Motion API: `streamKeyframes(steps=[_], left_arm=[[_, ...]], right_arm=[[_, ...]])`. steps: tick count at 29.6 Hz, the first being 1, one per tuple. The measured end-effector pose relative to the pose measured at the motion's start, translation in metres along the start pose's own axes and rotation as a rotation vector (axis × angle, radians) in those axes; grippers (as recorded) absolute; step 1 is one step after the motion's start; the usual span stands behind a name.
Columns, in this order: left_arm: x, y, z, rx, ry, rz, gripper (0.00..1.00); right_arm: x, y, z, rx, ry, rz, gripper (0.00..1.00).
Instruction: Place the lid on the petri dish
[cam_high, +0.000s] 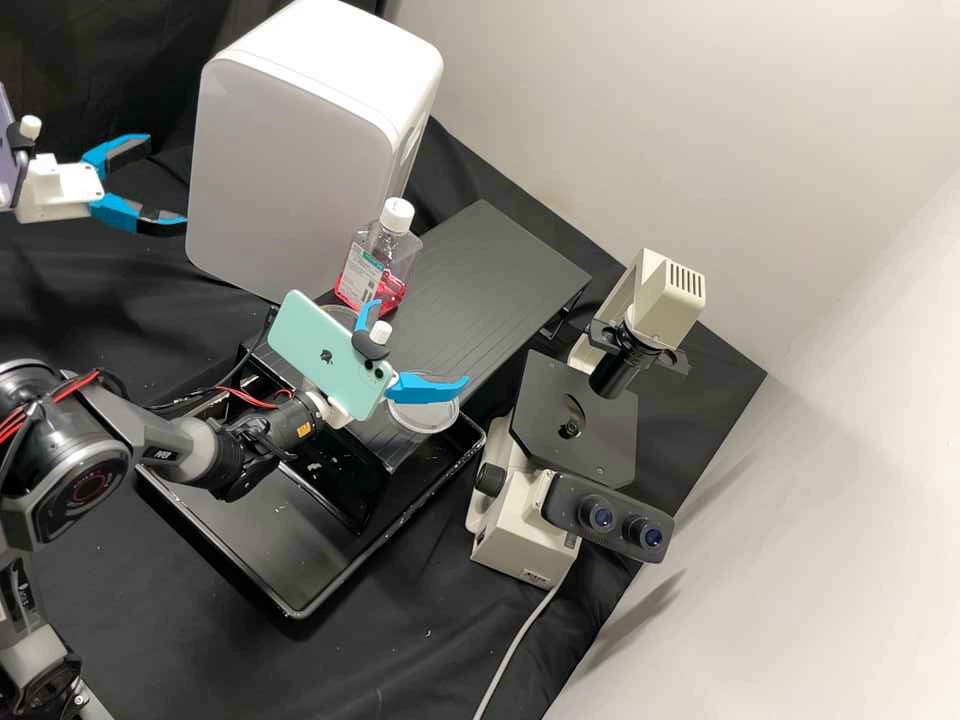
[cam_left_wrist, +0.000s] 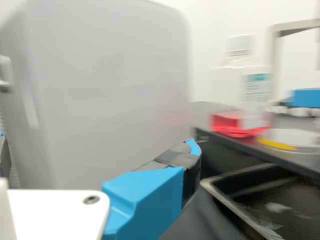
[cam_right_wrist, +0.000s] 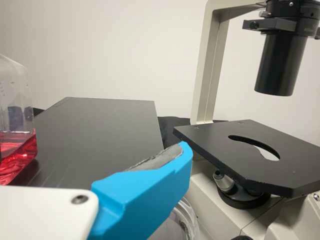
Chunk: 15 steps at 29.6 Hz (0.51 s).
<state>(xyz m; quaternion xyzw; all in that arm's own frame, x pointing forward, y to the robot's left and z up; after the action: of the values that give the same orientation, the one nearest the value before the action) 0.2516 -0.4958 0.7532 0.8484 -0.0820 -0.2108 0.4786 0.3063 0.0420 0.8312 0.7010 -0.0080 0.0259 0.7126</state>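
While left gripper (cam_high: 165, 181) hangs high over the black bench (cam_high: 130, 300) at far left, its blue fingers are spread wide with nothing between them. Just right of it stands a big white box (cam_high: 310, 150), which looms close in the left wrist view. Next right, a clear flask (cam_high: 375, 262) with red liquid and a white cap stands upright on the near-left part of a black ribbed platform (cam_high: 490, 270). The petri dish (cam_left_wrist: 292, 140), with a yellowish layer, lies flat on the platform just beside the flask.

Right gripper (cam_high: 422, 340), with a mint phone (cam_high: 330, 355) on its wrist, sits over the platform's near corner. Its fingers are spread apart; one points up by the flask, and the other lies level over a clear round lid (cam_high: 430, 415). The lid is flat at that corner, apart from the dish. The level finger is right above it; cannot tell if they touch. Nothing is pinched. In the right wrist view that finger's grey pad faces up, with a clear rim (cam_right_wrist: 186, 227) below it.

The platform stands in a black tray (cam_high: 300, 590). A white microscope (cam_high: 570, 480) with a black stage stands far right, just beside the tray.
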Motion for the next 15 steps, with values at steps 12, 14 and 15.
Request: streamKeyframes(steps=[12,14,15], left_arm=[[-0.02,-0.0312,0.038,-0.028,-0.235,-0.169,1.0],[-0.02,-0.0345,0.041,-0.032,-0.247,-0.179,1.0],[-0.019,-0.0371,0.042,-0.034,-0.252,-0.19,1.0]], right_arm=[[0.0,0.0,0.0,0.0,0.0,0.0,1.0],[0.0,0.0,0.0,0.0,0.0,0.0,1.0],[0.0,0.0,0.0,0.0,0.0,0.0,1.0]])
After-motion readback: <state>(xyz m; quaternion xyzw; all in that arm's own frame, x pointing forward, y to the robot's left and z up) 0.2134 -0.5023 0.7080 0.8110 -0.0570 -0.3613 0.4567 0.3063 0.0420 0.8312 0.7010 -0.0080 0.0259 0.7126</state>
